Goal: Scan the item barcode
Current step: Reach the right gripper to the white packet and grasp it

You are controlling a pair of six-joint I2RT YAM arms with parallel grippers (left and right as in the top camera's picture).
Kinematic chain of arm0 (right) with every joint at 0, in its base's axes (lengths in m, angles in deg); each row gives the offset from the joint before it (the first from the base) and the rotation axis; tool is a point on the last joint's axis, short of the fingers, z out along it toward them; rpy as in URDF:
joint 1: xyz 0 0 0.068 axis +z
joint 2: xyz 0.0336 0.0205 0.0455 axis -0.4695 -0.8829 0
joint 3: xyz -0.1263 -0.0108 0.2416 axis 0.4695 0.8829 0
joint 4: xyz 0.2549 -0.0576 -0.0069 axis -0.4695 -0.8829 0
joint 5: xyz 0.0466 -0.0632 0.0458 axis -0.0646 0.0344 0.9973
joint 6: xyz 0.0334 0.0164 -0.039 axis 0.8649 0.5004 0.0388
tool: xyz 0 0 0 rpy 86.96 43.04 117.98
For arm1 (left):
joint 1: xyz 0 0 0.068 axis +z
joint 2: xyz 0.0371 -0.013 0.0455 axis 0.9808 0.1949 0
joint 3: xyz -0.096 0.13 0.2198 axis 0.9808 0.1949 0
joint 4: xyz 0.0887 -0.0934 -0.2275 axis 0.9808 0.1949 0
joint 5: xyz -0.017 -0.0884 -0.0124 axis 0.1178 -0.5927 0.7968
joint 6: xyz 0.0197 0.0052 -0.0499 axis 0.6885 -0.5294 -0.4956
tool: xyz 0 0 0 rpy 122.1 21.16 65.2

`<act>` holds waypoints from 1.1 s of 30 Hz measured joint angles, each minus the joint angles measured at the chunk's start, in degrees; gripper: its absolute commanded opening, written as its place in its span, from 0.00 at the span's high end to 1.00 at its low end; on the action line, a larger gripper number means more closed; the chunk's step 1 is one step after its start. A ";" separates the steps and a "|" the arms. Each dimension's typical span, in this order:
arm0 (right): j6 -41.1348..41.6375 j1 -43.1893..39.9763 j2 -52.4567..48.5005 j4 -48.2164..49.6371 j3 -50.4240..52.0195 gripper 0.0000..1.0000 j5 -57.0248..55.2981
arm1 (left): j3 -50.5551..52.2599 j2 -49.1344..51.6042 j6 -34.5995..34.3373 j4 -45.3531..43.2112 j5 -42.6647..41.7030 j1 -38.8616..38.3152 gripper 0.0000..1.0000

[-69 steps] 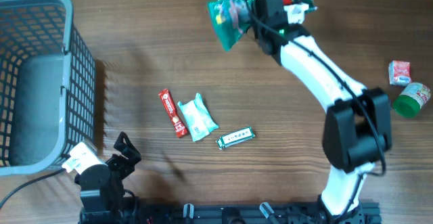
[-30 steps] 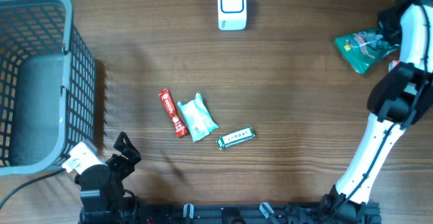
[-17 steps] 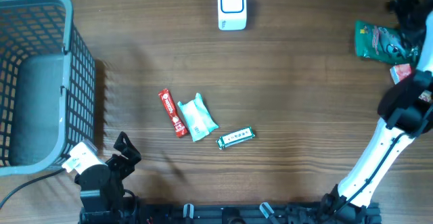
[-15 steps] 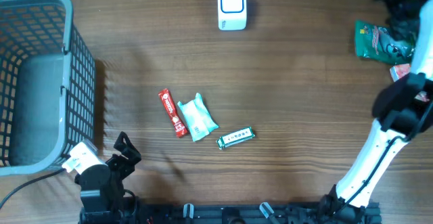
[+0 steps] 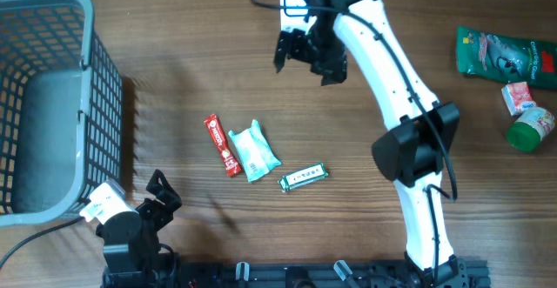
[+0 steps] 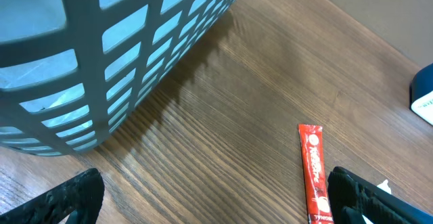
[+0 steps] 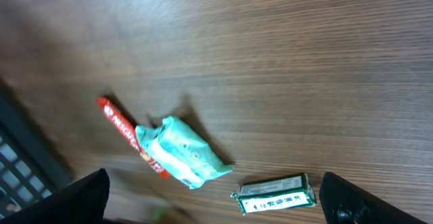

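Observation:
The white barcode scanner (image 5: 294, 14) stands at the table's far middle, partly hidden behind my right arm. My right gripper (image 5: 307, 57) hovers open and empty just in front of it. In the right wrist view, between its fingers (image 7: 74, 197), I see a red stick packet (image 7: 127, 135), a mint-green pouch (image 7: 179, 151) and a small green-and-white box (image 7: 276, 193) on the wood below. In the overhead view the same three lie mid-table: red stick (image 5: 222, 145), pouch (image 5: 254, 151), box (image 5: 302, 177). My left gripper (image 6: 216, 200) rests open near the front left edge.
A grey mesh basket (image 5: 87, 79) fills the left side. At the far right lie a green bag (image 5: 500, 51), a small red-and-white packet (image 5: 515, 97) and a green-capped bottle (image 5: 531, 127). The right arm's elbow (image 5: 413, 149) hangs over the table's right-middle.
The right gripper opened and left the green bag on the table at the far right. The arm then swung left to hover in front of the scanner. The left arm stayed still.

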 measured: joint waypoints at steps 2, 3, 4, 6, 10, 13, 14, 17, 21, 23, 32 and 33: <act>-2.38 1.84 4.00 0.00 0.44 0.00 -0.39 | 0.00 0.00 0.00 0.00 0.00 0.00 0.00; -4.02 2.38 6.60 -0.04 0.44 0.00 -0.46 | 0.00 0.00 0.00 0.00 0.00 0.00 0.00; -7.32 3.21 10.47 -0.04 0.42 0.00 -0.85 | 0.00 0.00 0.00 0.00 0.00 0.00 0.00; -12.66 4.90 13.92 0.09 0.37 0.00 -1.46 | 0.00 0.00 0.00 0.02 0.00 0.00 0.00; -29.29 10.01 12.66 7.65 10.08 0.00 1.62 | 0.00 0.00 0.00 0.00 0.00 0.00 0.00; -40.13 10.10 9.84 17.68 25.68 0.00 6.58 | 0.00 0.00 0.00 0.02 0.00 0.00 0.00; -41.05 9.97 9.73 20.13 27.47 0.00 6.69 | 0.00 0.00 0.00 0.00 0.02 0.00 0.00; -43.45 9.77 9.99 33.38 34.25 0.00 9.77 | 0.00 0.00 0.00 0.04 0.00 0.00 0.00; -43.63 9.70 9.90 45.99 48.35 0.00 11.72 | 0.00 0.00 0.00 0.00 0.00 0.00 0.00; -43.41 9.70 9.90 48.22 49.86 0.00 12.11 | 0.00 0.00 -0.02 0.02 0.00 0.00 0.00; -38.93 9.16 6.71 51.06 49.92 0.24 19.17 | 0.00 0.00 -0.15 0.00 0.00 0.00 0.00; -38.60 8.98 6.64 51.06 49.92 0.25 19.45 | 0.00 0.00 -0.15 0.02 0.00 0.00 0.00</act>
